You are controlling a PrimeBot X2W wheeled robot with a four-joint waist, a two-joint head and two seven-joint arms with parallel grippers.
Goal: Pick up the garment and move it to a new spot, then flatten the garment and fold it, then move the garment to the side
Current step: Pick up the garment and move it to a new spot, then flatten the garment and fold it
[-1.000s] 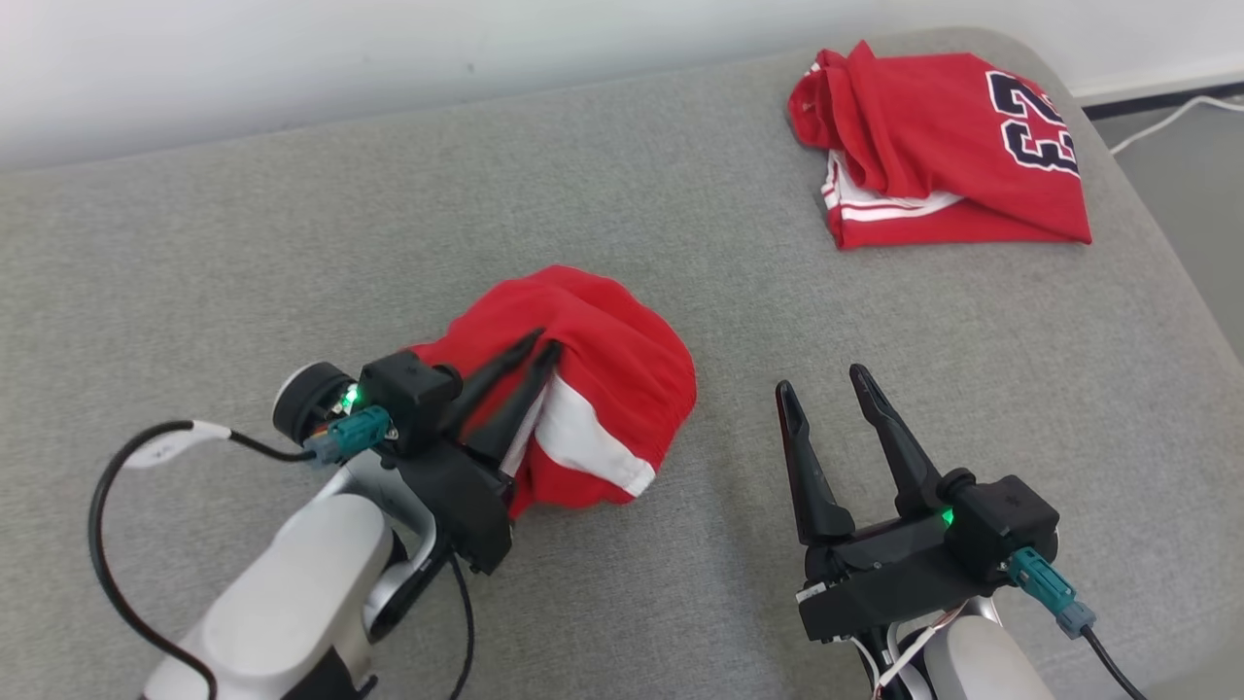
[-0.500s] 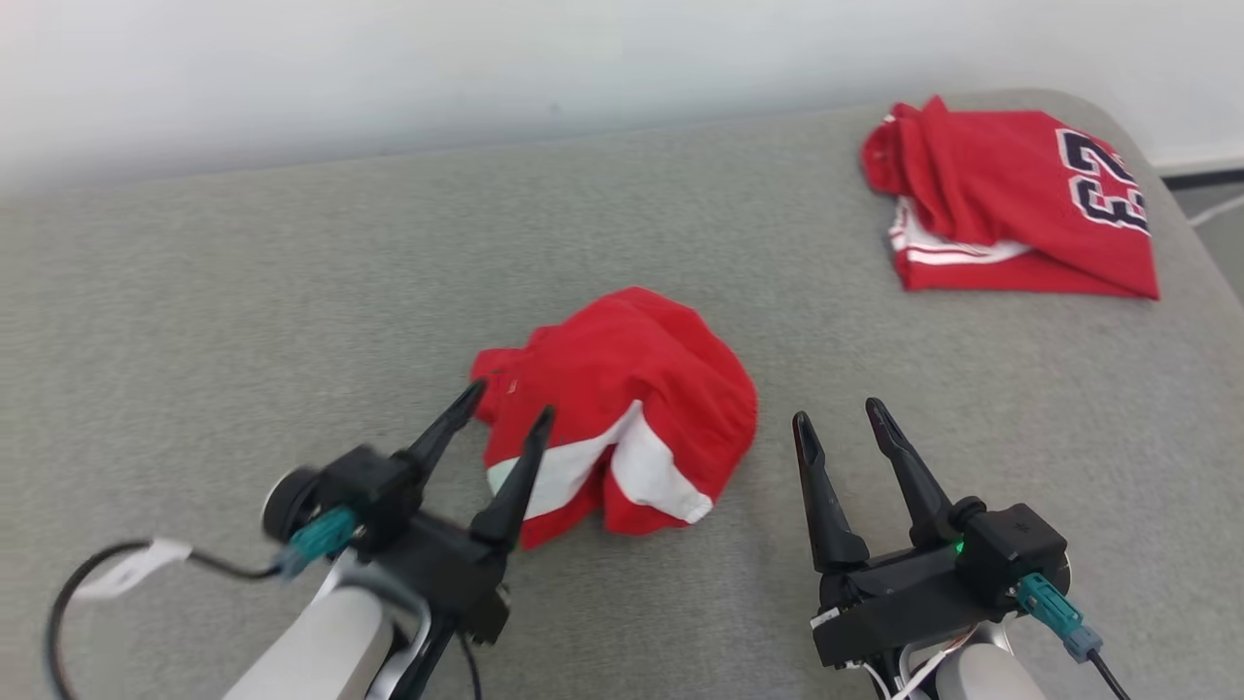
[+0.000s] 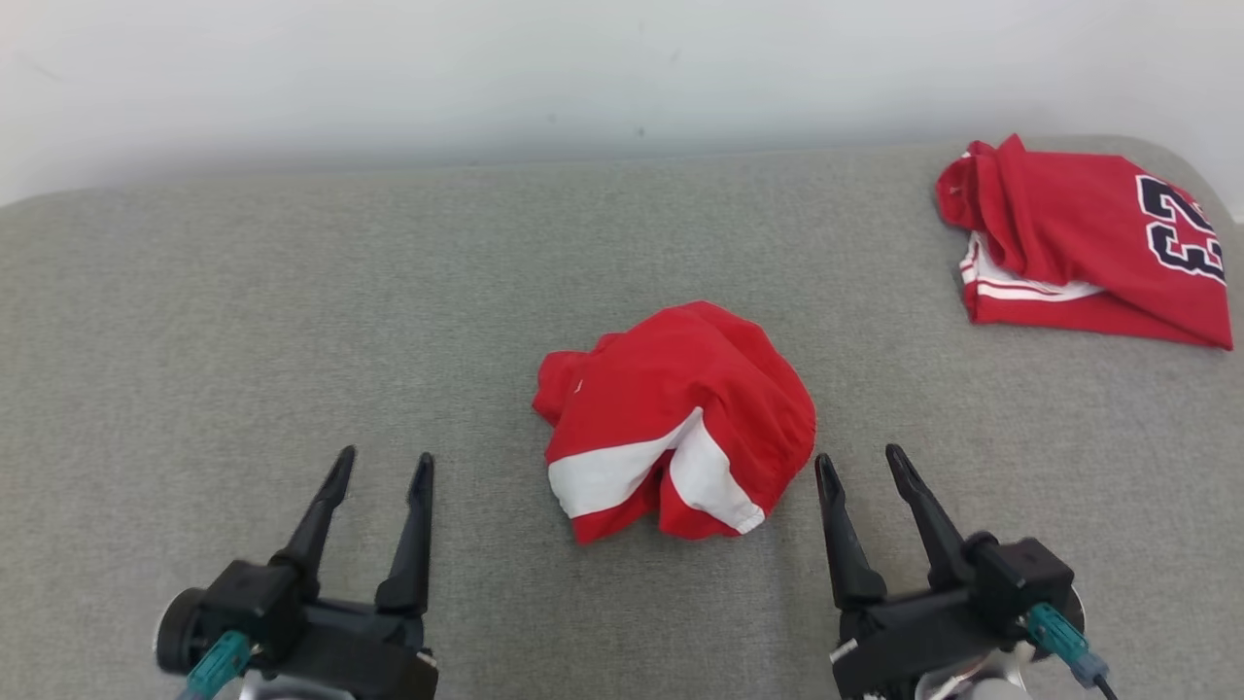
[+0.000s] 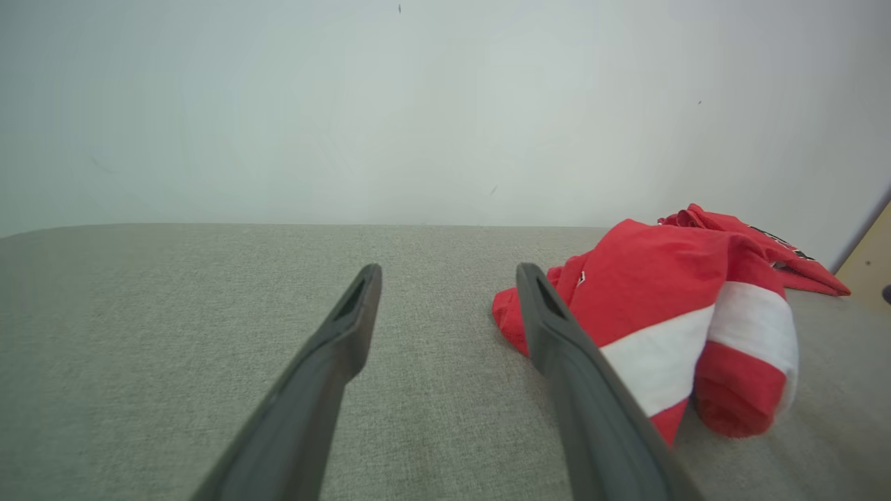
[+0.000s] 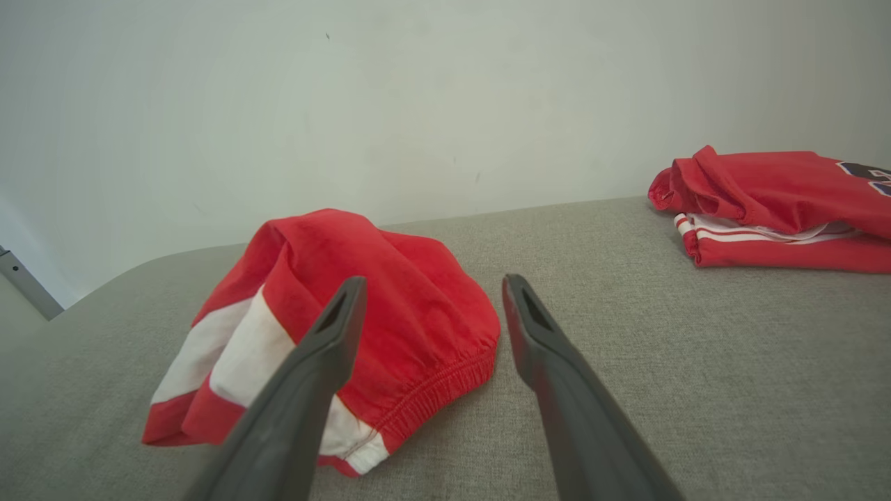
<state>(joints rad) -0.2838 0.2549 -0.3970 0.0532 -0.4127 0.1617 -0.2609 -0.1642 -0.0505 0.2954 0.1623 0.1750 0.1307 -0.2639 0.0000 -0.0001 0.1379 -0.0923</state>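
Observation:
The garment (image 3: 680, 418), red with white stripes, lies bunched in a heap on the grey cushion surface (image 3: 292, 311), at the middle of the head view. My left gripper (image 3: 381, 465) stands open at the lower left, apart from the heap, nothing between its fingers. My right gripper (image 3: 860, 463) is open at the lower right, its tips just beside the heap's right edge. In the left wrist view the garment (image 4: 668, 313) lies right of the open fingers (image 4: 334, 348). In the right wrist view the garment (image 5: 348, 306) lies left, behind the left finger (image 5: 313, 369).
A second red garment (image 3: 1088, 253) with dark numbers lies folded at the far right corner, also the folded garment (image 5: 773, 202) in the right wrist view. A pale wall (image 3: 583, 68) runs behind the cushion. The cushion's rounded edge falls away at the far right.
My left gripper has opened, let go of the garment and drawn back to the lower left. The heap now lies free. The head camera has shifted, so the whole picture moved.

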